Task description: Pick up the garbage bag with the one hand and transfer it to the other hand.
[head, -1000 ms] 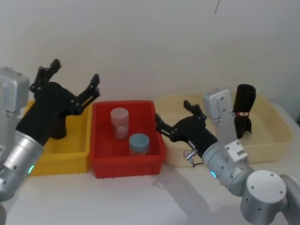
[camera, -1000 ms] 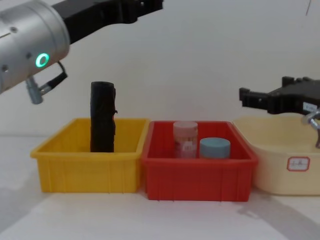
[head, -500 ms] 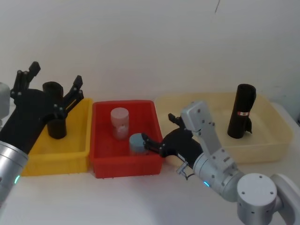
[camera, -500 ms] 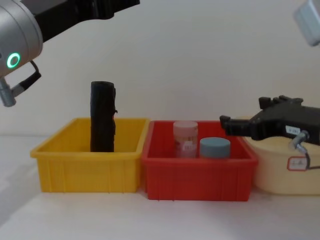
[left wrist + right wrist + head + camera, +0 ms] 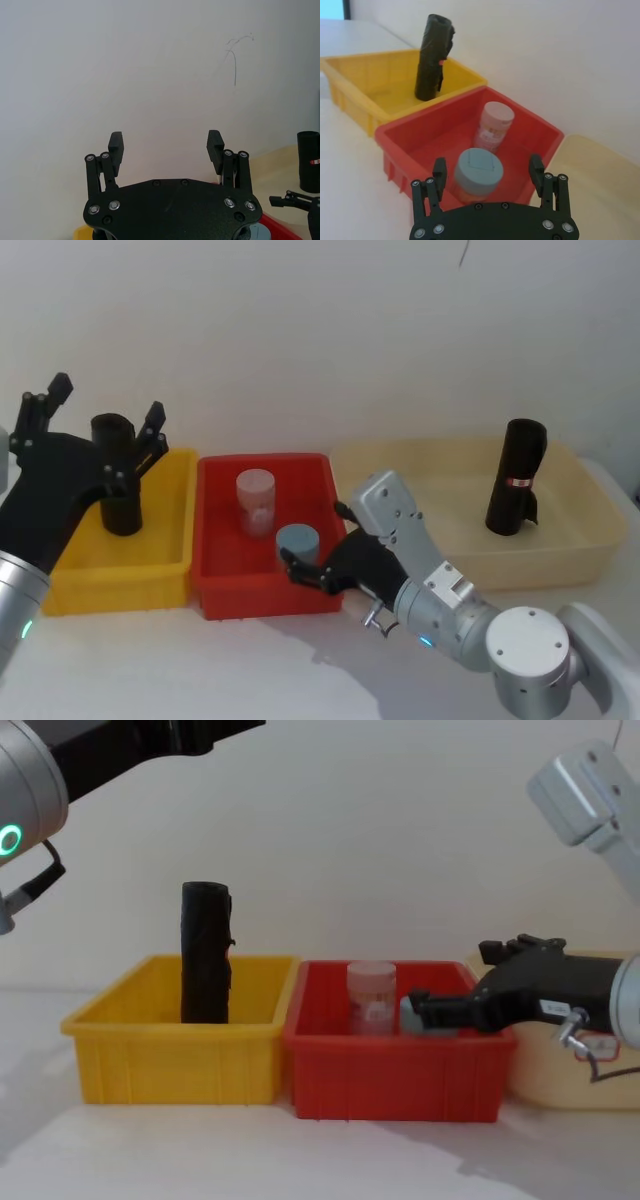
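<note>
**A:** Where is the garbage bag (image 5: 515, 478)?

**B:** It stands upright in the right half of the cream tub (image 5: 575, 545), with its red-and-white band about halfway up. The tub sits by the right edge of the table (image 5: 200, 670). Neither gripper touches the bag.

**A:** And the left gripper (image 5: 165, 144)?

**B:** It is raised at the table's left edge, above the yellow bin (image 5: 110, 575). Its jaws are spread wide with nothing between them. A green ring light (image 5: 8, 840) glows on its arm.

**A:** What is in that bin?

**B:** A plain black roll (image 5: 118, 480), upright toward the bin's back wall.

**A:** The right gripper (image 5: 488, 167)?

**B:** It is low over the front right corner of the red bin (image 5: 270, 598), which stands between the yellow bin and the tub. It reaches in across the bin's right wall, jaws parted and holding nothing. Its tips are just beside the jar with the blue-grey lid (image 5: 296, 540); I cannot tell whether they touch it. A pink jar (image 5: 255, 502) stands behind that one, nearer the bin's back wall
</note>
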`<act>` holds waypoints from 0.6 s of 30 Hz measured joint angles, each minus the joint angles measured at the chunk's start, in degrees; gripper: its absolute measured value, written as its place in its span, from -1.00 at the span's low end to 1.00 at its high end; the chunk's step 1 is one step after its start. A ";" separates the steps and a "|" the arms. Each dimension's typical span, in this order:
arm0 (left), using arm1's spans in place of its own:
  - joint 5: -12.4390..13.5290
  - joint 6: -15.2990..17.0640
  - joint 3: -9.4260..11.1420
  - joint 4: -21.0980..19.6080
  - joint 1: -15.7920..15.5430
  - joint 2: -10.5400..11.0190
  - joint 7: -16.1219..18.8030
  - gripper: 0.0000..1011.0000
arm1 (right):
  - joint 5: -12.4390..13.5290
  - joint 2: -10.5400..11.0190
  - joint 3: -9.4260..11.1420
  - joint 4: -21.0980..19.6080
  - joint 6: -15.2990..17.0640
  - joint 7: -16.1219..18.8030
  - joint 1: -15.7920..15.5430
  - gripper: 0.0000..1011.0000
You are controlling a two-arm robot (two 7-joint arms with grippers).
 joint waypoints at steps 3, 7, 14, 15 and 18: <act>0.05 -0.02 -0.06 -0.13 0.14 0.03 0.11 0.98 | -0.10 0.08 -0.52 0.23 0.49 0.49 0.42 0.98; 0.11 -0.05 -0.12 -0.28 0.27 0.08 0.21 0.98 | -0.07 0.04 -0.90 0.54 1.34 1.02 1.00 0.98; 0.16 -0.05 -0.19 -0.44 0.44 0.11 0.33 0.98 | 0.70 -0.52 -1.24 1.59 3.61 1.72 2.35 0.98; 0.16 -0.06 -0.19 -0.46 0.45 0.11 0.34 0.98 | 0.81 -0.61 -1.25 1.74 3.83 1.74 2.53 0.98; 0.18 -0.05 -0.20 -0.50 0.49 0.12 0.36 0.98 | 1.21 -1.08 -1.30 2.50 4.80 1.83 3.31 0.98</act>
